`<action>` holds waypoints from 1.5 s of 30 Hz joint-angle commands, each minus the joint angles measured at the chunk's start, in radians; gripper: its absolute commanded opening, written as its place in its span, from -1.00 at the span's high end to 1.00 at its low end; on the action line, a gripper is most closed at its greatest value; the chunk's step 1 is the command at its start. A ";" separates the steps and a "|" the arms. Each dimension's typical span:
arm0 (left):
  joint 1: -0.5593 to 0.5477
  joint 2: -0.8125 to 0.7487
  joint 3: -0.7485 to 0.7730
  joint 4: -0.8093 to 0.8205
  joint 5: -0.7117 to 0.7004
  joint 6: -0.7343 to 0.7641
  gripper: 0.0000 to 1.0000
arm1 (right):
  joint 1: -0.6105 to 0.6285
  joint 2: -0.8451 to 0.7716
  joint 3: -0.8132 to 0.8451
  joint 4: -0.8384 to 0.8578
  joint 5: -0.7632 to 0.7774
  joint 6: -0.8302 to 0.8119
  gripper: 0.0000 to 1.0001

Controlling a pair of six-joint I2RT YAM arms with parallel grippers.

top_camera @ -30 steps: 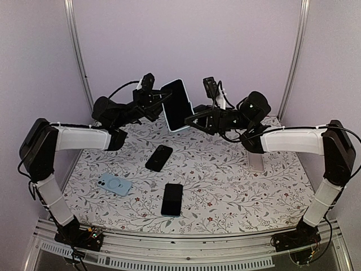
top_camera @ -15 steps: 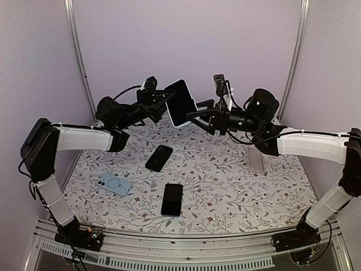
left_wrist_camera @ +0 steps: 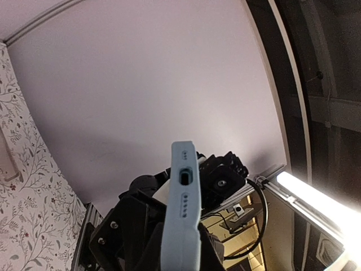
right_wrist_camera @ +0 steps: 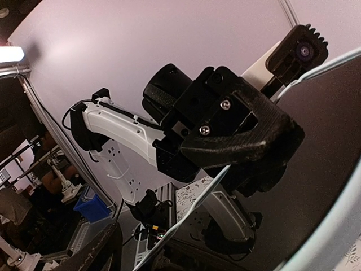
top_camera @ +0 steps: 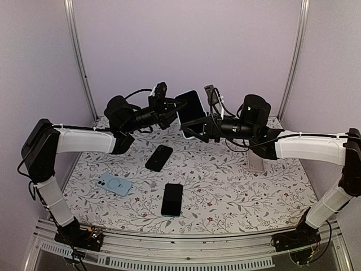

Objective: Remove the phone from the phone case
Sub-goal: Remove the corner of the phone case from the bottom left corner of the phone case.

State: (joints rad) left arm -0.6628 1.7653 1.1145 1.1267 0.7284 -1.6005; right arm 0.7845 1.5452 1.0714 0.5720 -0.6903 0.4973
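Phone (top_camera: 190, 105) seated in pale-blue case (left_wrist_camera: 183, 214), clamped by left tool (top_camera: 175, 107).

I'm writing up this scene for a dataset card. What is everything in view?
cased phone: one, black screen in a pale blue case, held in the air over the table's far side
black phones: two, lying flat, one mid-table, one nearer the arms
loose case: one, pale blue, back up, table's left
slab: one, whitish, table's right; unclear what it is
table: one, white floral cover
left gripper: black, shut on the cased phone
right gripper: black, open, around the cased phone's lower right part
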 commanded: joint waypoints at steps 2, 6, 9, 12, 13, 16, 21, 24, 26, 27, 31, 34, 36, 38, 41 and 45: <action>-0.024 -0.075 0.044 -0.095 -0.024 0.131 1.00 | 0.033 0.023 0.017 -0.032 0.050 0.092 -0.49; -0.024 -0.096 0.043 -0.146 -0.062 0.169 1.00 | 0.036 0.017 -0.011 -0.027 0.109 0.117 -0.35; -0.024 -0.124 0.033 -0.196 -0.113 0.203 1.00 | 0.038 0.008 -0.035 -0.017 0.154 0.128 -0.33; -0.024 -0.152 0.023 -0.230 -0.160 0.235 1.00 | 0.044 -0.002 -0.050 0.004 0.195 0.134 -0.42; -0.023 -0.158 0.021 -0.234 -0.170 0.239 1.00 | 0.047 -0.007 -0.058 0.016 0.203 0.135 -0.46; -0.021 -0.165 0.019 -0.237 -0.190 0.239 1.00 | 0.048 -0.018 -0.081 0.049 0.225 0.141 -0.50; -0.019 -0.176 -0.005 -0.223 -0.222 0.228 1.00 | 0.049 -0.037 -0.119 0.091 0.239 0.150 -0.50; -0.019 -0.176 -0.013 -0.204 -0.239 0.217 1.00 | 0.049 -0.047 -0.141 0.121 0.234 0.154 -0.51; -0.018 -0.172 -0.012 -0.192 -0.247 0.207 1.00 | 0.051 -0.049 -0.152 0.127 0.239 0.155 -0.50; -0.018 -0.165 -0.008 -0.182 -0.245 0.200 1.00 | 0.051 -0.051 -0.157 0.127 0.242 0.154 -0.50; -0.020 -0.147 0.000 -0.153 -0.229 0.172 1.00 | 0.051 -0.050 -0.172 0.135 0.260 0.155 -0.41; -0.020 -0.141 -0.003 -0.136 -0.221 0.156 1.00 | 0.051 -0.050 -0.178 0.137 0.277 0.158 -0.33; -0.020 -0.143 -0.006 -0.138 -0.219 0.158 1.00 | 0.050 -0.052 -0.175 0.138 0.277 0.156 -0.32; -0.020 -0.147 -0.010 -0.138 -0.219 0.156 1.00 | 0.050 -0.054 -0.173 0.140 0.278 0.153 -0.26; -0.020 -0.146 -0.006 -0.132 -0.212 0.138 1.00 | 0.051 -0.057 -0.172 0.136 0.300 0.145 0.02; -0.020 -0.145 0.005 -0.128 -0.199 0.097 1.00 | 0.050 -0.065 -0.174 0.094 0.354 0.099 0.29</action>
State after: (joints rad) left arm -0.6743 1.6440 1.0985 0.8768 0.5026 -1.4258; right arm 0.8448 1.4998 0.9119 0.7277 -0.4320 0.6434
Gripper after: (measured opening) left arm 0.101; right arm 0.393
